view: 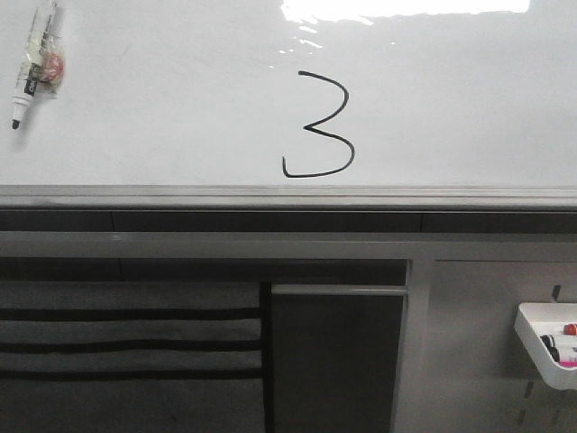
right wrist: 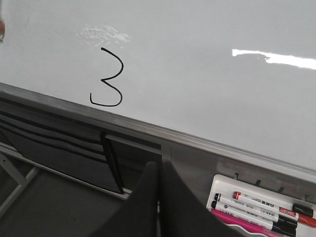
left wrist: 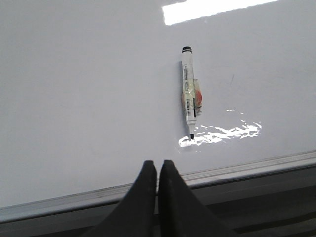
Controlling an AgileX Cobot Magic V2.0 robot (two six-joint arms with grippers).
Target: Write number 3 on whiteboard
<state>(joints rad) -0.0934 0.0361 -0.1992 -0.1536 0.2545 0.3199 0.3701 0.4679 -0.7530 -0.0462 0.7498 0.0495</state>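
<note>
A black hand-drawn number 3 [view: 317,126] stands on the glossy whiteboard [view: 180,99], just above its grey frame edge; it also shows in the right wrist view [right wrist: 108,78]. A white marker [view: 34,63] with a taped-on piece sticks to the board at the upper left, tip down; the left wrist view shows it too [left wrist: 189,94]. My left gripper [left wrist: 158,165] is shut and empty, below the marker near the frame edge. My right gripper [right wrist: 159,168] is shut and empty, low in front of the grey panel. Neither gripper shows in the front view.
A white tray [view: 541,347] with several markers hangs on the grey pegboard panel at the lower right; it shows in the right wrist view [right wrist: 222,190]. Dark slotted shelves [view: 126,343] sit under the board at the left. Glare patches lie on the board [view: 397,9].
</note>
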